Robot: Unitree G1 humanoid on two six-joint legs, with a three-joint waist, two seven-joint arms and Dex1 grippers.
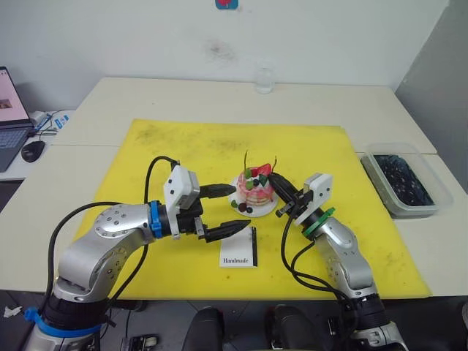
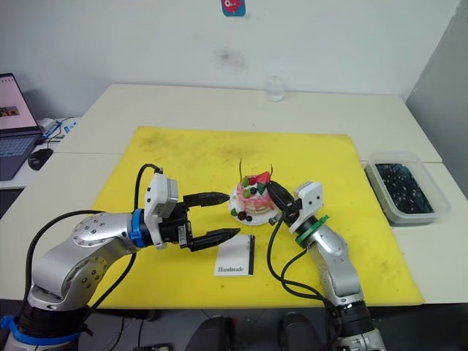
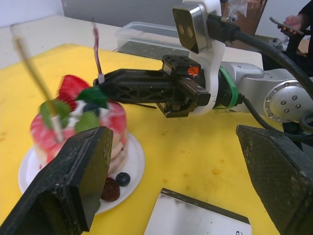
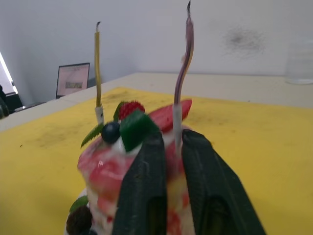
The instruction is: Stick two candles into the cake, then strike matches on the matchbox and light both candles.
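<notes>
Both candles [image 4: 182, 73] stand in the cake [image 1: 253, 189], mid yellow mat [image 1: 183, 146]. Right gripper [image 4: 171, 142] fingers narrow around the purple candle's base; release straight, don't tilt it. Left gripper [image 1: 223, 210] fingers wide, beside the cake. Matchbox [image 1: 240, 247] lies just in front; go there next.

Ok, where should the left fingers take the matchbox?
Probably from above: the matchbox lies flat on the yellow mat. Pinch its near and far ends, toward its left side, leaving the black strip on its right edge free for striking.
</notes>
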